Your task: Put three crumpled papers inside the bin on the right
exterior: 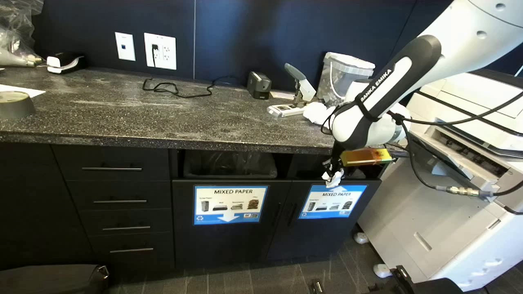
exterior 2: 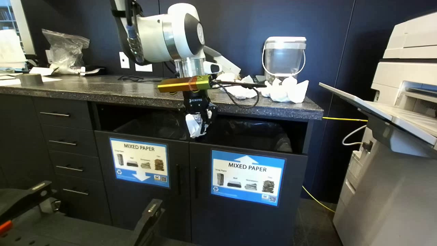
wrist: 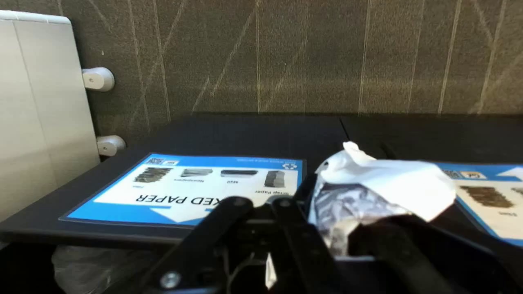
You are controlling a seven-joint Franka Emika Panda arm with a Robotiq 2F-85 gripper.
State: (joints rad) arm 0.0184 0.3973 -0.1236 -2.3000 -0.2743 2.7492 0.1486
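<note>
Countertop (exterior: 122, 116): speckled and dark in an exterior view, set against a navy wall (exterior: 233, 36) and above black drawers (exterior: 118, 192).
Stapler (exterior: 305, 90): standing on the countertop between a small black device (exterior: 259, 85) and a translucent bucket (exterior: 347, 76).
Crumpled wads (exterior: 314, 113): white, lying beside the stapler, partly hidden by the arm (exterior: 388, 85).
Bin (exterior: 314, 237): on the right, dark-fronted, with a blue-and-white sign (exterior: 339, 202) reading MIXED PAPER, its arrow pointing up.
Neighbouring bin (exterior: 229, 245): just beside it, the arrow on its panel pointing down.
Gripper (exterior: 335, 169): pointed down at the top edge of the bin's front, with a crumpled paper (exterior: 334, 179) at its tips.

Slot (exterior 2: 254, 133): dark and rectangular in an exterior view, above the bin's sign, a plastic liner (exterior 2: 284, 141) showing.
Fingers (exterior 2: 206, 123): clenched on the crumpled paper, which hangs near the divide between the two bins; whether it is over the slot or in front of it, I cannot tell.
Bucket: at the back of the countertop's right end, several crumpled wads clustered in front of it.
Copier (exterior 2: 362, 191): pale, right of the countertop, a yellow cable (exterior 2: 344, 119) beside it.

Floor (wrist: 286, 61): brownish carpet with pale lines, across the top of the wrist view.
Sign: inverted, its lower edge overlapped by the blurred fingers.
Crumpled paper: between the two bins' signs, white with a greyish patch.
</note>
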